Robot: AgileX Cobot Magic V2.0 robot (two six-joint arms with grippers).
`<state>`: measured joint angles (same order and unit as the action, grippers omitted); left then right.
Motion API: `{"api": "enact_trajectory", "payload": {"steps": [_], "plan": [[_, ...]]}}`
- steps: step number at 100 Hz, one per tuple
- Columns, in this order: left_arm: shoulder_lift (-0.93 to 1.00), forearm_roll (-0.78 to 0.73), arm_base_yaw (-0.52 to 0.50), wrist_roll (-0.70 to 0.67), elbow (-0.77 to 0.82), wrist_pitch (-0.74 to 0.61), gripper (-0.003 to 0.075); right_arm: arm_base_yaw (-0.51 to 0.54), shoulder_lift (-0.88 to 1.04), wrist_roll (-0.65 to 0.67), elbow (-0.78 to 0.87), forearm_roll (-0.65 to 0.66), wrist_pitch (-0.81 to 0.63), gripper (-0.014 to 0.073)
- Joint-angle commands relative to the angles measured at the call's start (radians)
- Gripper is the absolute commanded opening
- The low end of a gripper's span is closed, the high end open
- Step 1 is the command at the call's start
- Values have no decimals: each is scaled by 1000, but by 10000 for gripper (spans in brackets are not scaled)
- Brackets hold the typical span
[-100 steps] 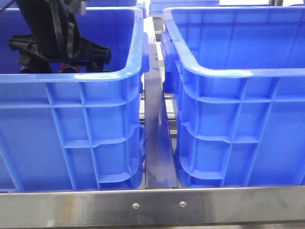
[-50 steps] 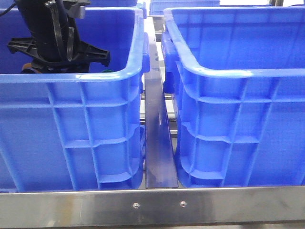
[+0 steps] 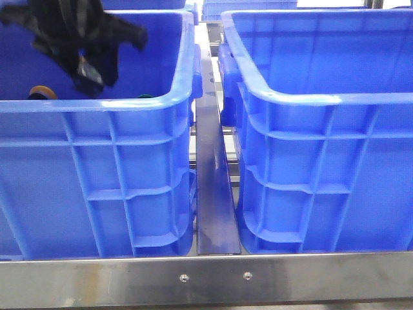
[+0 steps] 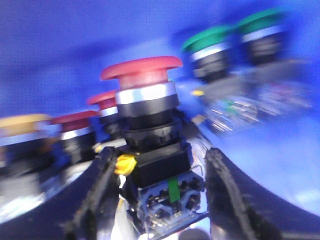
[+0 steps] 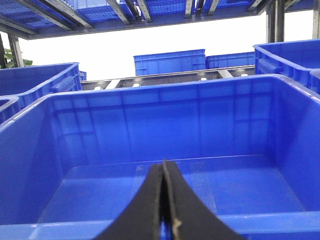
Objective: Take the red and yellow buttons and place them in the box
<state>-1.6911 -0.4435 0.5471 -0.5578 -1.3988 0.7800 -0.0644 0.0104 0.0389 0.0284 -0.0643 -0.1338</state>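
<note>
My left gripper (image 3: 90, 72) is raised inside the left blue crate (image 3: 97, 106), blurred by motion. In the left wrist view it (image 4: 160, 195) is shut on the dark body of a red button (image 4: 142, 75), which stands upright between the fingers. More red buttons (image 4: 75, 120) and a yellow button (image 4: 20, 125) stand behind it on the crate floor. The yellow cap also shows over the rim in the front view (image 3: 42, 92). The box, the right blue crate (image 3: 322, 100), is empty (image 5: 165, 95). My right gripper (image 5: 163, 170) is shut and empty, in front of that crate.
Two green-capped buttons (image 4: 210, 37) stand in the left crate, one just visible over its rim (image 3: 143, 97). A metal rail (image 3: 213, 194) runs between the two crates. More blue crates (image 5: 170, 62) stand on racks behind.
My left gripper has risen from the floor of the left crate towards its rim, with the red button in it. The right arm has not moved.
</note>
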Motion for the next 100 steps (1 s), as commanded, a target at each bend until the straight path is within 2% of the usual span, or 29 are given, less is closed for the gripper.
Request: {"api": "enact_trajectory", "payload": {"steps": [1, 31, 53, 67, 86, 93, 100], "plan": [[100, -13, 37, 32, -11, -3, -19, 1, 5, -2, -15, 9, -70, -69], [315, -11, 249, 53, 92, 11, -19, 1, 5, -2, -15, 9, -70, -69], [455, -18, 468, 77, 92, 1, -19, 1, 5, -2, -15, 9, -70, -69], [504, -20, 567, 79, 92, 1, -19, 1, 5, -2, -15, 9, -103, -69], [519, -20, 635, 79, 92, 1, -19, 1, 5, 2, -37, 8, -197, -69], [517, -22, 639, 79, 92, 1, -19, 1, 5, 25, -90, 8, -149, -69], [514, -22, 639, 79, 92, 1, -19, 1, 3, 44, -183, 8, -23, -69]]}}
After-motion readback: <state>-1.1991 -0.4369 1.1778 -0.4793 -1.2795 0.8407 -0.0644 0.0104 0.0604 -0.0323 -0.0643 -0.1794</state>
